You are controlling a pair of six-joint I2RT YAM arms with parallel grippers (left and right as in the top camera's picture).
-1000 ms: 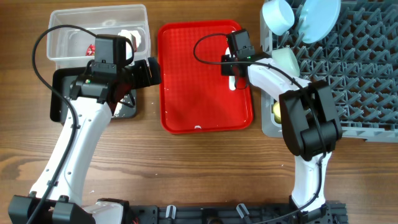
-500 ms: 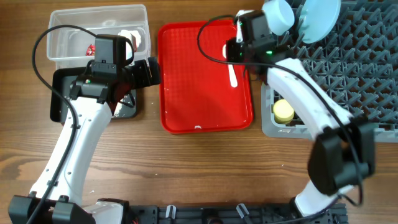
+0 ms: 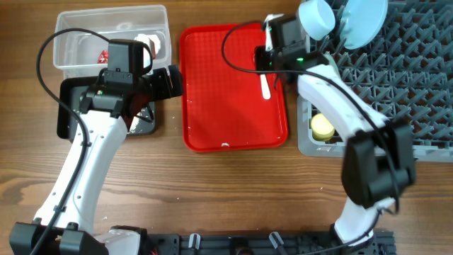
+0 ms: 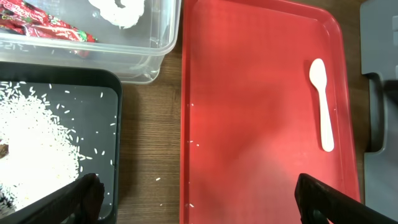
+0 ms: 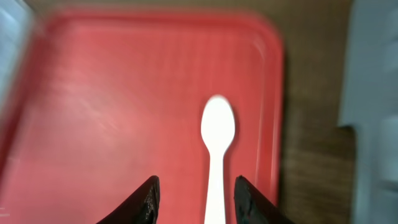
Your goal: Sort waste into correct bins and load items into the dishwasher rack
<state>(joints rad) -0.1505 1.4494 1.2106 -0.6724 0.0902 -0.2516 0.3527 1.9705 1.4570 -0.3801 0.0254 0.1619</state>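
Observation:
The white plastic spoon [image 3: 266, 85] lies on the flat red tray [image 3: 226, 106], near its right rim, and shows in the left wrist view [image 4: 322, 106]. My right gripper [image 3: 267, 60] hovers over it, open, with the spoon's handle [image 5: 217, 149] well below its fingers [image 5: 199, 202], not touching. My left gripper [image 3: 170, 81] is wide open and empty [image 4: 199, 205] above the gap between the black bin [image 4: 115, 124] and the tray. The black bin holds white rice [image 4: 31, 143]. The clear bin [image 3: 71, 21] holds the red wrapper [image 4: 37, 28] and white tissue [image 4: 118, 9].
The grey dishwasher rack [image 3: 410, 92] stands at the right with the light-blue plate [image 3: 364, 18], light-blue bowl [image 3: 317, 18] and yellow cup [image 3: 323, 127] in it. My right arm covers the rack's left part, and the mint-green bowl is hidden. A few rice grains lie on the tray's left edge.
My right gripper moved towards the far right corner of the tray, and its arm swung off the yellow cup. The spoon stayed on the tray. My left arm has not moved.

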